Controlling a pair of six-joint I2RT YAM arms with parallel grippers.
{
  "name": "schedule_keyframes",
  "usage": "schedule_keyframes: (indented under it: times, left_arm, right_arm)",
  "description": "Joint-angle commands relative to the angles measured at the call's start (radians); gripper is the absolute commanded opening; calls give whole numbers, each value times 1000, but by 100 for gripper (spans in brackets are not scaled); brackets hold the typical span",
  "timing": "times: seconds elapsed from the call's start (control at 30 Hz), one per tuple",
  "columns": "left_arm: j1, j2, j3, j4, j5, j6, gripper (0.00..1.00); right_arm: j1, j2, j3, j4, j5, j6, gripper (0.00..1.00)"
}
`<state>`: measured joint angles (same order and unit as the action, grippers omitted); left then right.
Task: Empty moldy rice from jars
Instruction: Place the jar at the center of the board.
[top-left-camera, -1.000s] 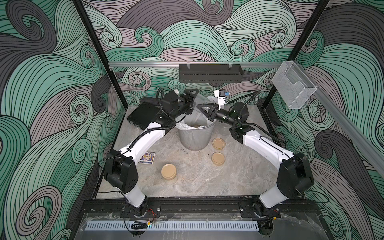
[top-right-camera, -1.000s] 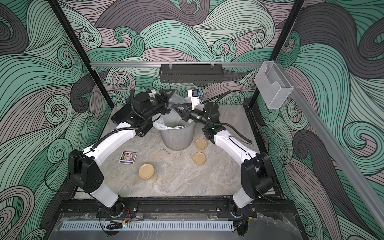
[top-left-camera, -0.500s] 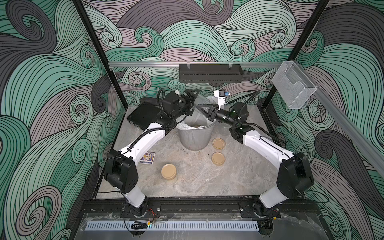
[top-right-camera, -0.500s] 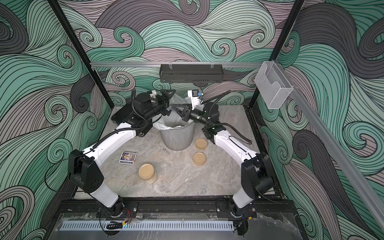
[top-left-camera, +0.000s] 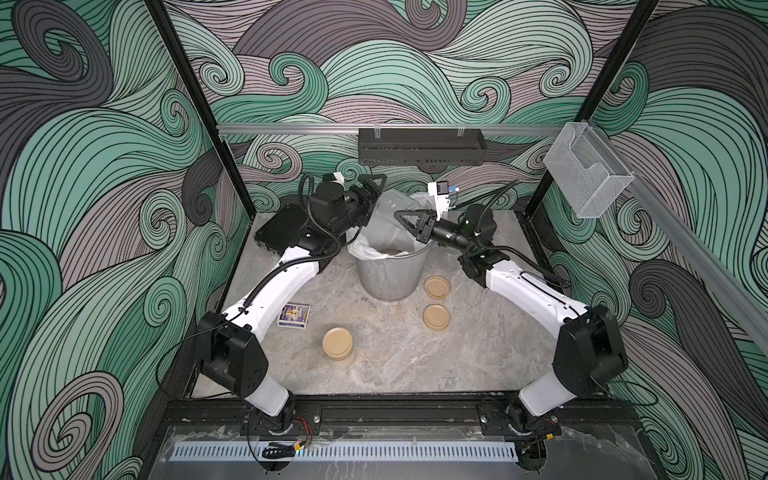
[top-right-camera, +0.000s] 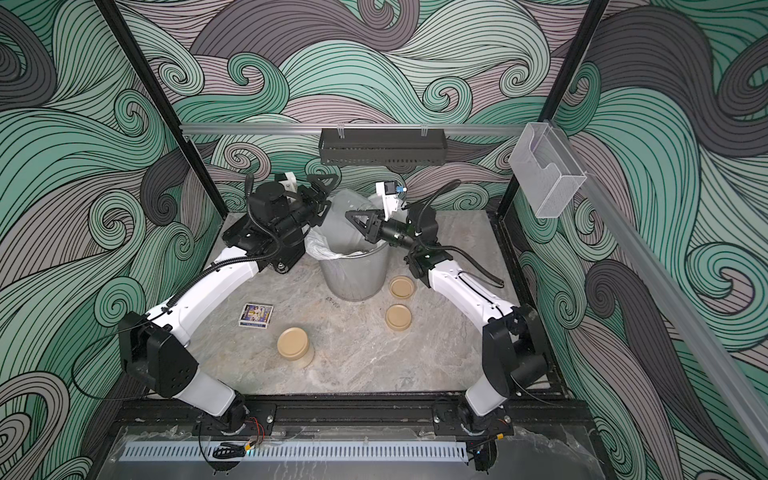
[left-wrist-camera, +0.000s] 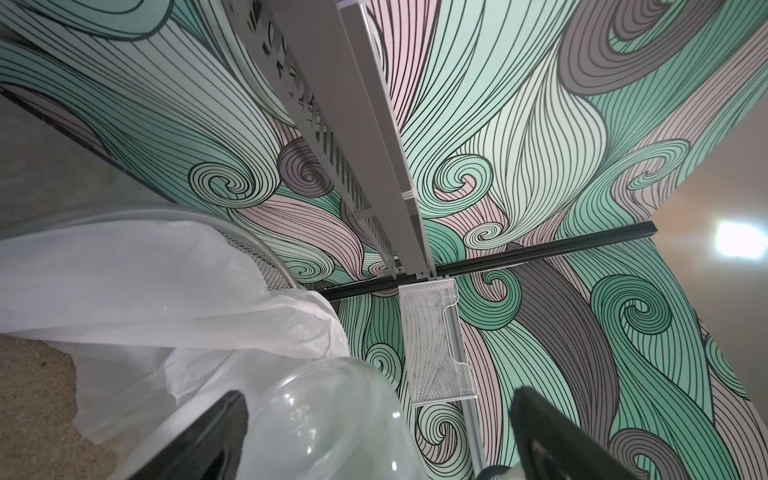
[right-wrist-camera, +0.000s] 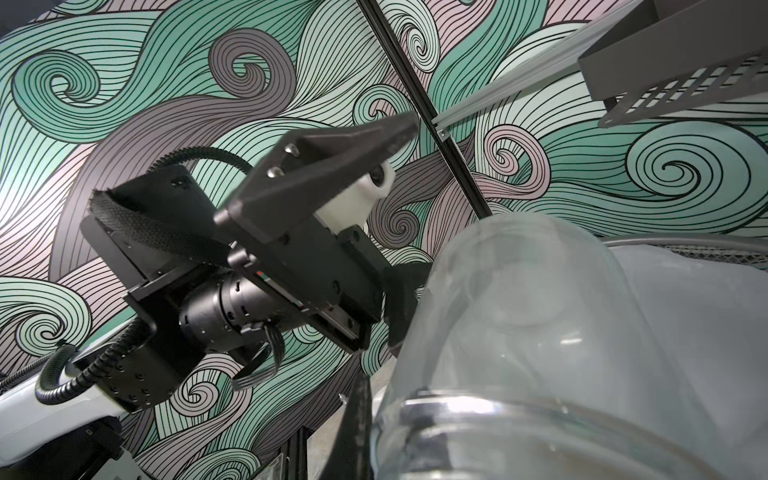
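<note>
Left jaws: the left gripper (left-wrist-camera: 376, 399) is empty, with the jaws spread wide, drawn back from the jar.
Right jaws: the right gripper (top-left-camera: 399, 215) is holding the jar, its jaws pinched on the glass wall at the rim.
Jar position: it is hanging tipped above the bin (top-left-camera: 390, 276), and no grains are showing inside it.
Rice: rice (left-wrist-camera: 33, 395) is lying in the bin's liner. More is probably sitting in the lidded jar (top-left-camera: 338, 344) on the worktop (top-left-camera: 395, 365).
Lids: two loose lids (top-left-camera: 437, 286) are lying beside the bin.
Handling: the glass is looking stiff, smooth and breakable, and light once emptied. A grip across the round wall at mid-height is looking safest. Pinching the rim is risking a slip.
</note>
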<state>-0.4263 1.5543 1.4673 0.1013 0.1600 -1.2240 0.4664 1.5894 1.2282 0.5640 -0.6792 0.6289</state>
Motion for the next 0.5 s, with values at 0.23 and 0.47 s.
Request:
schedule_keyframes:
  times: [0.23,0.47]
  left_arm:
    - [28,-140,-8,-64,-102,308,99]
    - [42,-269,-87,-82,-218,482,98]
  right_arm:
    - [-11,-111,72,-131,8,-130,0]
    - [-28,-178,210,-370,-9,-271,0]
